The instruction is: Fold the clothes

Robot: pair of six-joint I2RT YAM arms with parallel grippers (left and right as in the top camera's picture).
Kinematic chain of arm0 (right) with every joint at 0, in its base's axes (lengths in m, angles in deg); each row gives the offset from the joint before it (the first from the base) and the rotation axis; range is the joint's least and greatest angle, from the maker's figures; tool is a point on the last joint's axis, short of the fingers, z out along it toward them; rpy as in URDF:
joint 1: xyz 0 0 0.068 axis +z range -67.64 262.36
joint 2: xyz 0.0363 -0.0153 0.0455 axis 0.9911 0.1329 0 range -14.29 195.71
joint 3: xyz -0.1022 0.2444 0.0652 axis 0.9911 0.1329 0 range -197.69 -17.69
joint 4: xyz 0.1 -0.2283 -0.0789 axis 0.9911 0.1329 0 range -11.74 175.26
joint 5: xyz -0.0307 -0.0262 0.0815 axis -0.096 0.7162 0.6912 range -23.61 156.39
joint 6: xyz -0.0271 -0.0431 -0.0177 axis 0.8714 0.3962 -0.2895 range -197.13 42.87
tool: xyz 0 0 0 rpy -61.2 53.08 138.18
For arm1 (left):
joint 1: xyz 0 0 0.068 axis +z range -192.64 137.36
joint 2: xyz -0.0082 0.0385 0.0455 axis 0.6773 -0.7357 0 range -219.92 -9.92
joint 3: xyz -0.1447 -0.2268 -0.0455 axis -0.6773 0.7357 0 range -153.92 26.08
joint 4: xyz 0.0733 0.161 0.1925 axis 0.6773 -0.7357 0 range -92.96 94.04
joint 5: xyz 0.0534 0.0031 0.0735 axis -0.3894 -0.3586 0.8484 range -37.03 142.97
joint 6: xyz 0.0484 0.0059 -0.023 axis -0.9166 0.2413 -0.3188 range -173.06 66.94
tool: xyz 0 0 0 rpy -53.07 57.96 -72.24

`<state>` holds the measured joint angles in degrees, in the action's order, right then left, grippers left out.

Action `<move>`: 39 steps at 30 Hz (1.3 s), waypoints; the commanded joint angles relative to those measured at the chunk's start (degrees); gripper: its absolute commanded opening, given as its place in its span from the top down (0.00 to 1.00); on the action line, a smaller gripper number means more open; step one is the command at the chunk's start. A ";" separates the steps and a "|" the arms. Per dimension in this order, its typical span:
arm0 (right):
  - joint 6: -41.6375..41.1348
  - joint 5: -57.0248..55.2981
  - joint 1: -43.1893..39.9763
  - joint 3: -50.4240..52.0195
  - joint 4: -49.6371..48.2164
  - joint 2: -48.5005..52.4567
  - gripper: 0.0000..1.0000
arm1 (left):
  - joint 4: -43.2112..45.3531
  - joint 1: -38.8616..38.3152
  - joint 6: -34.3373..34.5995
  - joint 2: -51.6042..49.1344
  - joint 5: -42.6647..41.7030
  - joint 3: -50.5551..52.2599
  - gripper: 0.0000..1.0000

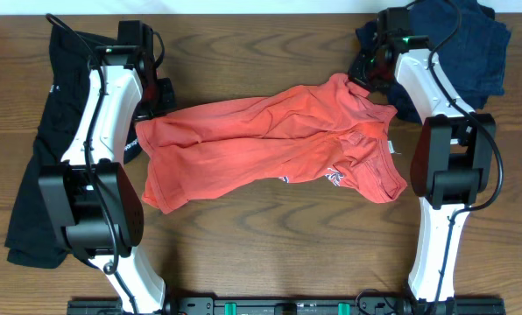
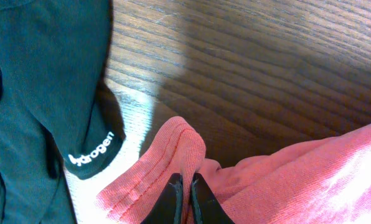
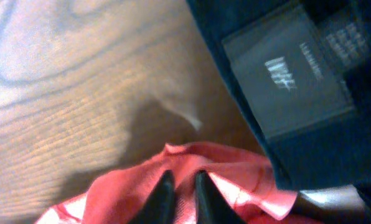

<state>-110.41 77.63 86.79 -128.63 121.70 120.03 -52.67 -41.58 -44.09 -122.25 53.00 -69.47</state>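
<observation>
A red-orange T-shirt (image 1: 270, 140) lies crumpled across the middle of the wooden table. My left gripper (image 1: 156, 112) is shut on the shirt's left hem corner (image 2: 187, 180), the cloth pinched between its black fingers. My right gripper (image 1: 363, 80) is closing on the shirt's upper right edge (image 3: 180, 177), with a fold of red cloth between its fingers. The left corner is held up off the table top, and the right one sits close to it.
A black garment (image 1: 46, 131) with a white "hydrogen" label (image 2: 95, 152) lies along the left edge, touching the shirt's corner. A pile of dark navy clothes (image 1: 458, 48) with a grey tag (image 3: 285, 74) sits at the back right, right beside the right gripper.
</observation>
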 commanded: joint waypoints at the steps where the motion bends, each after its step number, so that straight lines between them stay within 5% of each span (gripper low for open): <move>1: 4.44 -0.63 -0.37 0.09 -2.62 0.85 0.99 | -0.02 0.26 -0.79 0.00 0.68 0.46 0.94; 12: 17.51 14.51 -3.08 -3.54 -12.15 0.79 0.99 | 4.52 2.43 -0.98 0.02 0.63 0.11 0.94; 24: 34.80 19.02 -5.27 -22.71 10.49 0.79 0.99 | 5.77 7.54 -1.84 1.97 -2.71 -0.79 0.94; 39: 43.47 22.51 -4.76 -33.44 36.50 0.79 0.99 | -1.16 7.21 -1.81 8.72 -8.72 -0.81 0.94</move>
<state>-69.82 99.03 81.74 -160.65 156.03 120.36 -51.86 -34.45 -45.44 -114.58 45.44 -69.42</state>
